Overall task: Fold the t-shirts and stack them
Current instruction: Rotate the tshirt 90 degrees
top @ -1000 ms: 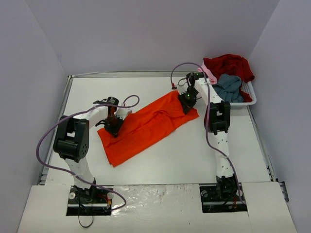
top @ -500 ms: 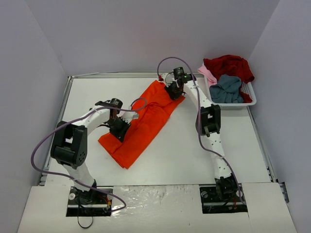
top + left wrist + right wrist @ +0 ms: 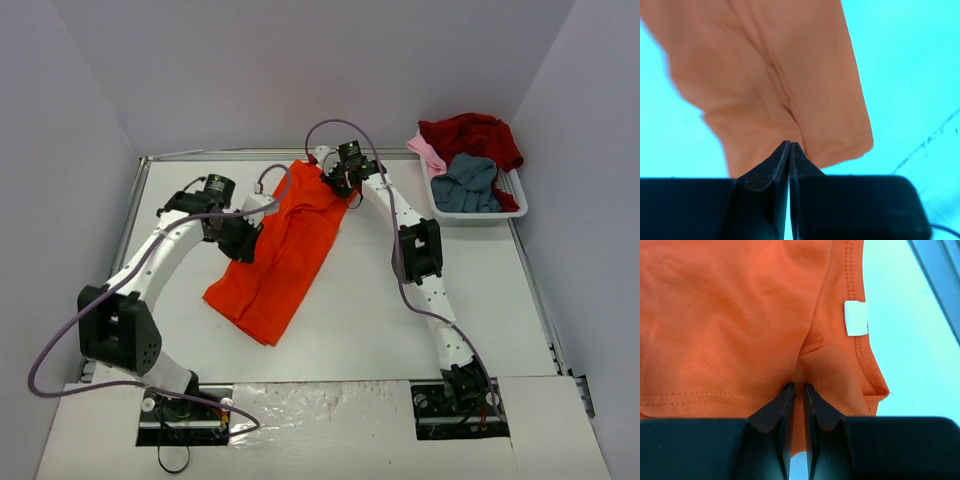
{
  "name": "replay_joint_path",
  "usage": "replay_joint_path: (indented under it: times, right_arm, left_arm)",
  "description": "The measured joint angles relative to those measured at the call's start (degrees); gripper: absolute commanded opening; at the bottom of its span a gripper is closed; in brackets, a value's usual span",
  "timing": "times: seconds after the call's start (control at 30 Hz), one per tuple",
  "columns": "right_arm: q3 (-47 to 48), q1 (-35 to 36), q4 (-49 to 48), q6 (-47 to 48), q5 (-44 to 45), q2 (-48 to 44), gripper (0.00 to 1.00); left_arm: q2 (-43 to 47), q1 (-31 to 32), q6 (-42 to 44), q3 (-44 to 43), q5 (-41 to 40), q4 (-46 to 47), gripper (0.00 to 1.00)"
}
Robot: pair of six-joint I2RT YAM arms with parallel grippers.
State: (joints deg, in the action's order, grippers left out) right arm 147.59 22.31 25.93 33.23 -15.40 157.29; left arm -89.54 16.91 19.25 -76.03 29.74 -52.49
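The bright orange-red t-shirt (image 3: 285,255) lies in a long folded strip on the table, running from the far middle down toward the near left. My left gripper (image 3: 243,243) is shut and empty above the strip; the left wrist view shows its jaws (image 3: 790,145) clear of the cloth (image 3: 765,75). My right gripper (image 3: 335,185) is shut on the strip's far end; the right wrist view shows its jaws (image 3: 799,386) nipping a fold of the orange cloth (image 3: 730,320) near a white label (image 3: 856,318). Dark red (image 3: 470,135), grey-blue (image 3: 468,182) and pale pink (image 3: 430,152) shirts lie in the basket.
The white slatted basket (image 3: 512,205) stands at the far right by the wall. The table's raised rim (image 3: 135,210) runs along the left and back. A purple cable (image 3: 330,130) loops above the right wrist, another (image 3: 95,290) beside the left arm.
The right gripper has carried the orange-red shirt's far end left and away from the basket, swinging the strip from nearly level to steeply diagonal. The left arm has risen higher above the table.
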Motion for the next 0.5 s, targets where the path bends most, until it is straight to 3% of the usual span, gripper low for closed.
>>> replay_joint_path:
  times: [0.27,0.5]
  right_arm:
    - [1.22,1.05,-6.93,0.90,0.68,2.29,0.04]
    - [1.40,3.50,-14.25,3.02,4.11,3.87,0.00]
  left_arm:
    - [12.28,-6.27,-2.12,-8.39,-5.79,2.27,0.02]
    - [15.28,-12.15,-2.16,-4.52,-11.02,2.86,0.02]
